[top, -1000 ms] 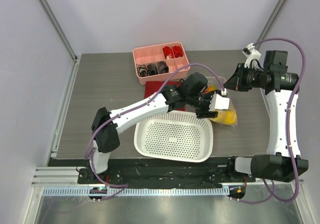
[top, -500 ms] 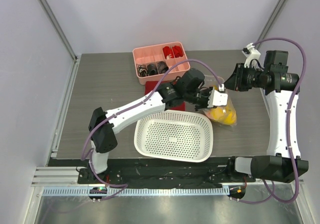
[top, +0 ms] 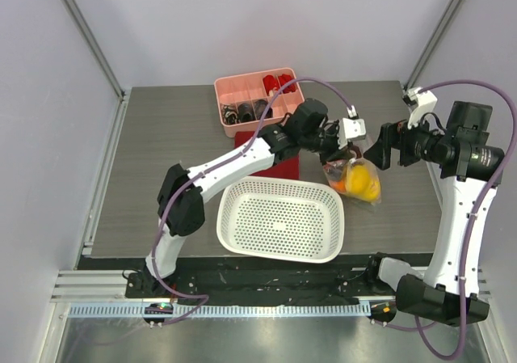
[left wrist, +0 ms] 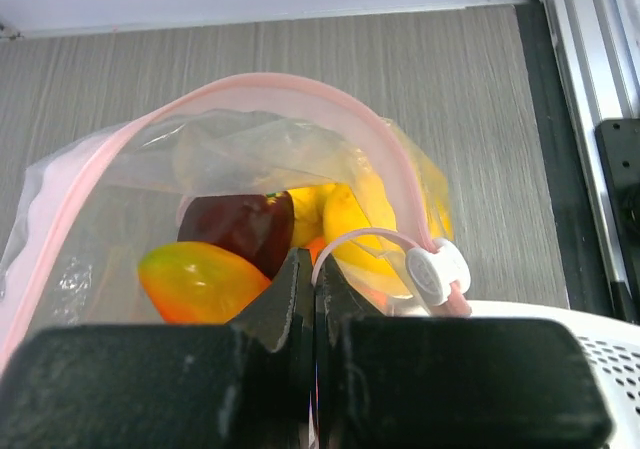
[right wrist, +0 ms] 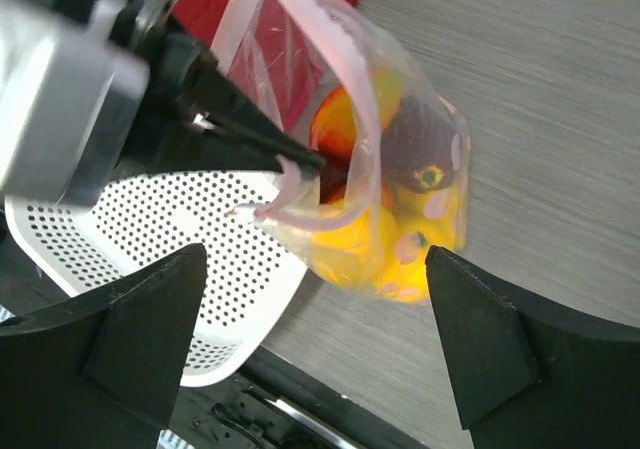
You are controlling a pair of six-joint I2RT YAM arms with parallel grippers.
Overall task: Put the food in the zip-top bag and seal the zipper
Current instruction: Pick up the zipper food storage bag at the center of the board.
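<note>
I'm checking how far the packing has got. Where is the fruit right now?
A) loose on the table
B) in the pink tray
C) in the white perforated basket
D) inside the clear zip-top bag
D: the fruit shows through the clear wall of the zip-top bag, which the left gripper pinches at its pink-edged mouth, and none lies in the white basket.

Cannot count the food (left wrist: 200, 279) inside the zip-top bag (left wrist: 110, 199), overlapping behind wrinkled film. Blurred and edge-cropped below the bag: right gripper (right wrist: 315, 252) fingers (right wrist: 140, 339).
</note>
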